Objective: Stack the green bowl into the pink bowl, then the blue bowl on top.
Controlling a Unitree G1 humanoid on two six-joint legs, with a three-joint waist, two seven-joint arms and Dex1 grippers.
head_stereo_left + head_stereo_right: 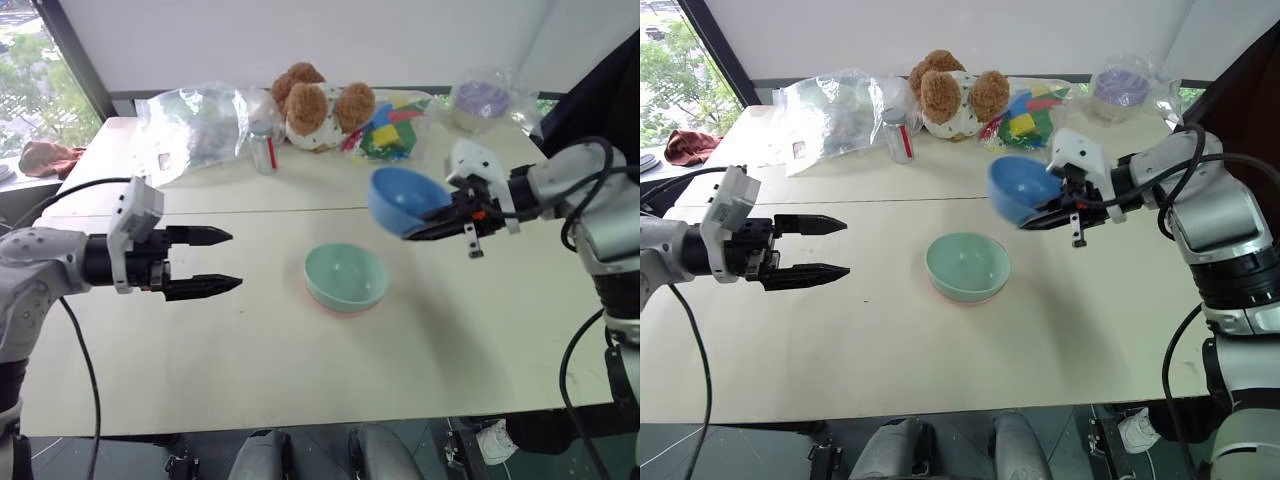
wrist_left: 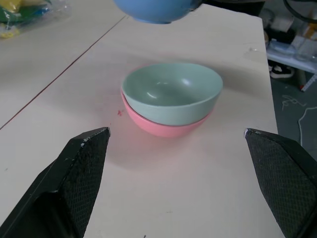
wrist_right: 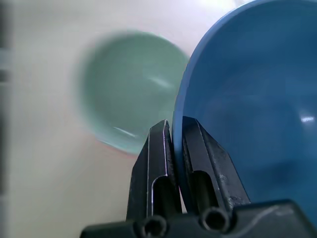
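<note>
The green bowl [image 1: 346, 274] sits nested inside the pink bowl [image 2: 166, 126] at the middle of the table; only the pink rim shows beneath it in the eye views. My right gripper [image 1: 418, 229] is shut on the rim of the blue bowl [image 1: 403, 196] and holds it tilted in the air, up and to the right of the stack. In the right wrist view the fingers [image 3: 161, 148] pinch the blue rim [image 3: 178, 106] with the green bowl [image 3: 131, 89] below. My left gripper [image 1: 226, 260] hangs open and empty to the left of the stack, pointing toward it.
At the back of the table lie clear plastic bags [image 1: 195, 125], a small bottle [image 1: 262, 148], a brown plush toy [image 1: 318, 102], a bag of coloured pieces [image 1: 390, 128] and a purple thing in a clear bag [image 1: 483, 98]. A red cloth [image 1: 48, 157] lies at far left.
</note>
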